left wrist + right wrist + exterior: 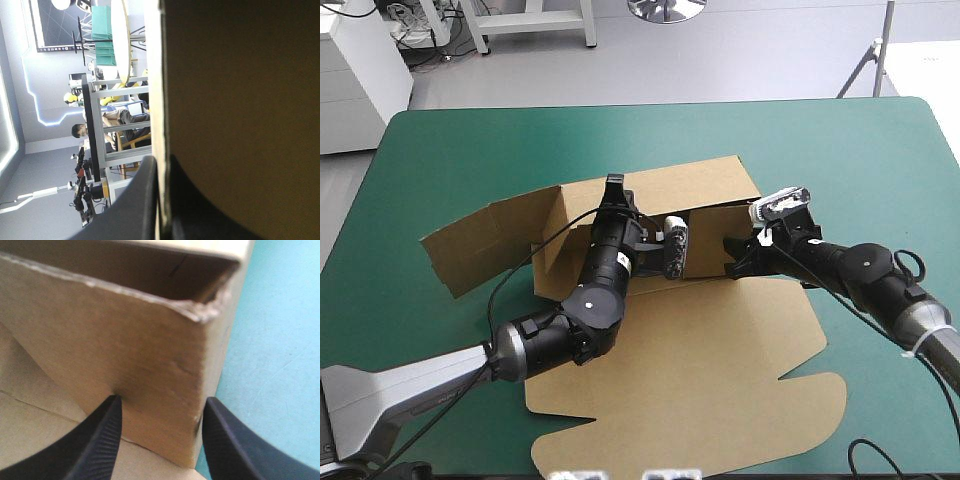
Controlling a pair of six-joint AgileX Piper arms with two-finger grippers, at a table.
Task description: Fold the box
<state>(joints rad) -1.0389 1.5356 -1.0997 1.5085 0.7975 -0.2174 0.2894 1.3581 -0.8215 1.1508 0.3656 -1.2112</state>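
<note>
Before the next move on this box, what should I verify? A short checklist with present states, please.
1. Left gripper shut on the brown cardboard box: ok.
2. Right gripper open at a raised wall: ok.
3. Flap toward the table's left edge folded in: not ok, spread outward.
4. Near lid panel flat on the teal-green table cover: ok.
5. Walls tucked: cannot tell.

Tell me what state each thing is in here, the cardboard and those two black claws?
box: half folded, far walls raised, near lid panel flat on the table.
left gripper: fingers shut on a raised box wall.
right gripper: fingers open, tips at a raised wall near its corner.
</note>
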